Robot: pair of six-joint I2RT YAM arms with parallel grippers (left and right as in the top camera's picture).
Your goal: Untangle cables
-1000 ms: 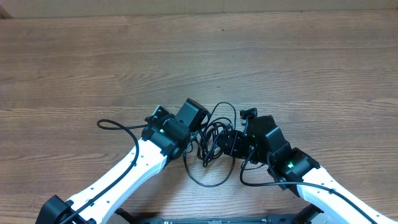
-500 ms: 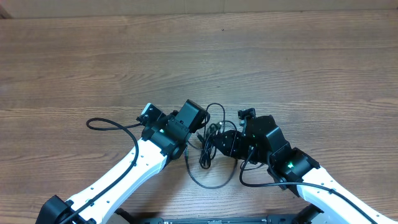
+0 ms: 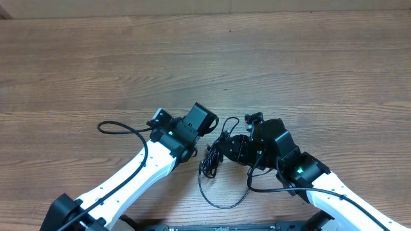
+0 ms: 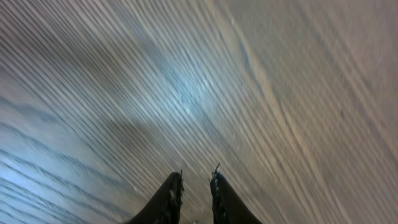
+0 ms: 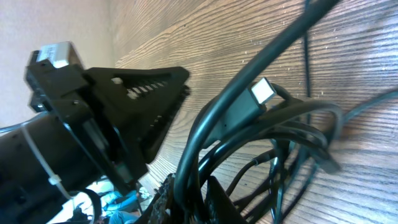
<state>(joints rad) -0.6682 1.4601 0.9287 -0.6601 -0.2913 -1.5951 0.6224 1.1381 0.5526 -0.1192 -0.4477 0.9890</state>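
Cables (image 3: 210, 162) bunched, loop nearside (R claw (image 5: 186, 196) pinching)

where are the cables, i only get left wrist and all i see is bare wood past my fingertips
Observer: Out of your frame. Overhead shows the cables bunched and held up off the table, between the left gripper and the right one.
Operator: is the right arm on them
Observer: Yes. In the right wrist view, strands pass between the fingers of the right gripper.
Operator: any plug showing
Observer: One silver plug end shows in the right wrist view, above the bundle.
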